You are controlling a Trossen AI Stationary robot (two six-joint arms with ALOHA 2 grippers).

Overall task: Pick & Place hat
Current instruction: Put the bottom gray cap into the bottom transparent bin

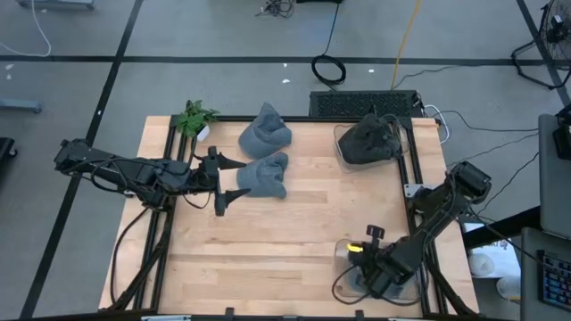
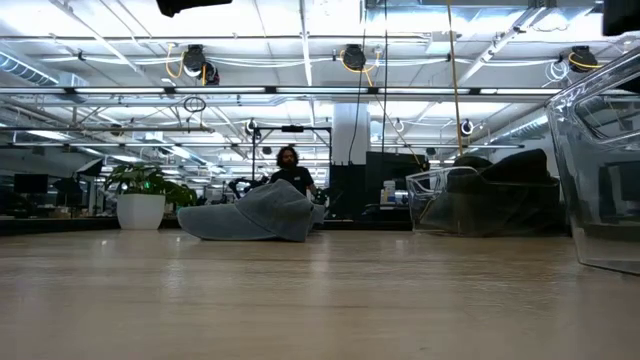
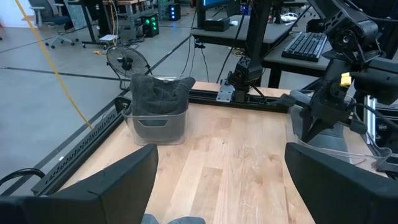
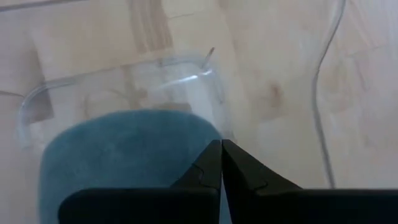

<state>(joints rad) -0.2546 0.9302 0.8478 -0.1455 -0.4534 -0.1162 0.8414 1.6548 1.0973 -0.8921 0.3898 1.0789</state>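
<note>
Left arm is held high and stretched across the left side of the wooden table (image 1: 294, 241), wrist level, reaching inward; left gripper (image 1: 220, 184) has its fingers spread wide, one to each side, well above the near edge of a grey hat (image 1: 265, 176), not closed on it. In the left wrist view a sliver of grey fabric shows between the two dark fingers (image 3: 118, 186). A second grey hat (image 1: 265, 134) sits just behind the first, toward the back edge, beside a small potted plant (image 1: 194, 117) at the back left corner. From table height one grey hat (image 2: 255, 213) lies flat on the wood, the plant's white pot to its left, a person seated in the room behind it. Moving right: a clear bin (image 1: 373, 143) at the back right holds a dark hat (image 1: 368, 138). Right arm folds down along the right edge to the front corner; right gripper (image 1: 366, 272) points down into a second clear bin (image 1: 350, 252), fingers pressed together with nothing between them, over a blue-teal item (image 4: 124, 155) in the bin. No readable writing or labels seen.
</note>
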